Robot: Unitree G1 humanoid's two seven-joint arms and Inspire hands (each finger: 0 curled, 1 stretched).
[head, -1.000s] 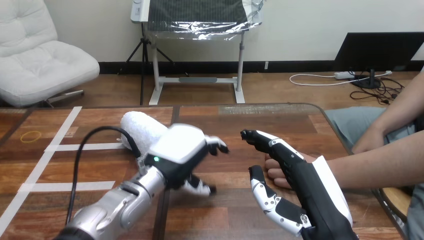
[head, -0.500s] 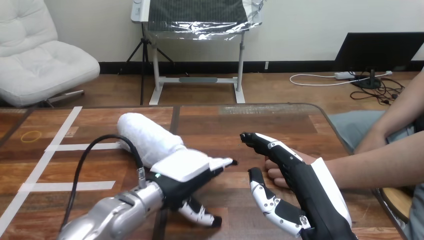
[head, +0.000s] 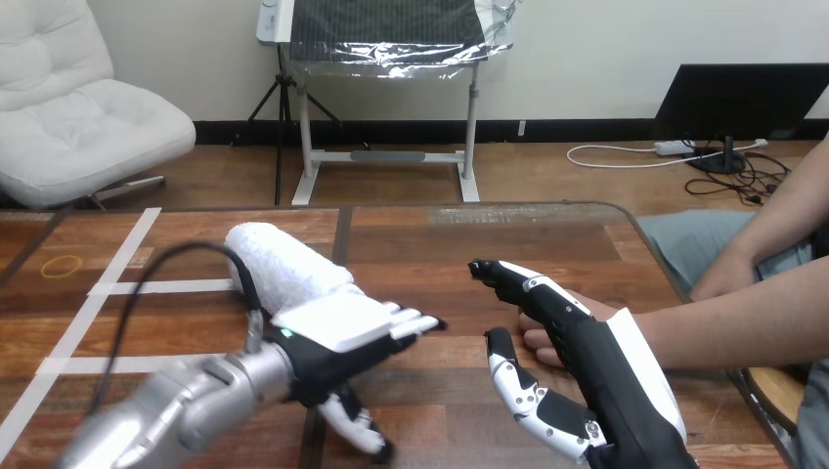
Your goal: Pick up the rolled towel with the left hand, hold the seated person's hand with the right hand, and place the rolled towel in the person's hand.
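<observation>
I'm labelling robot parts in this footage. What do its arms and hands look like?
The left forearm is rounded and silver. The left hand is black with a flat white shell on its back and black-and-white jointed fingers. The right hand matches: black body, white shell along its back, banded fingers.

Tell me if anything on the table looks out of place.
Nothing spilled or damaged. The rolled towel lies diagonally, near end behind the open left hand. A stray yellow rubber band lies at far left on the table.
</observation>
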